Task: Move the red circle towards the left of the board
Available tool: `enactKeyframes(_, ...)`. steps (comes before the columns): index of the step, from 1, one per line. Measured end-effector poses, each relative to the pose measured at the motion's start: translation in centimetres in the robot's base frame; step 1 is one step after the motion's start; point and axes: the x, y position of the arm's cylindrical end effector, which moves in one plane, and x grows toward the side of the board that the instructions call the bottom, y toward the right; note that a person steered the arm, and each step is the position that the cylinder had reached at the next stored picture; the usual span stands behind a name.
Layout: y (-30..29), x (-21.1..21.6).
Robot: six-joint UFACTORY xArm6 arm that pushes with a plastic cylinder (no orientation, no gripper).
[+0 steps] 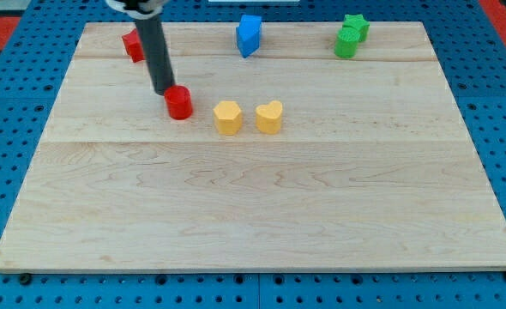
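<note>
The round red circle (179, 102) is seen on the pale wooden board (253, 206), toward its upper left. My tip (164, 91), a bare dark rod end without jaws, is pressed against the circle's left side; a yellow hexagon block (227, 117) lies just right of the circle.

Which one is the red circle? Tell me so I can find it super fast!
Start at the wooden board and find the dark rod coming down in the view's upper left. My tip ends right at the red circle, on its upper-left side. The yellow blocks sit to its right, and the other red block lies at the board's top edge, behind the rod.
</note>
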Motion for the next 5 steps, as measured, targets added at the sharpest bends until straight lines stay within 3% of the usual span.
enactKeyframes(1,3.4,1.8)
enactKeyframes(4,7.0,14.1)
enactKeyframes(5,9.7,14.4)
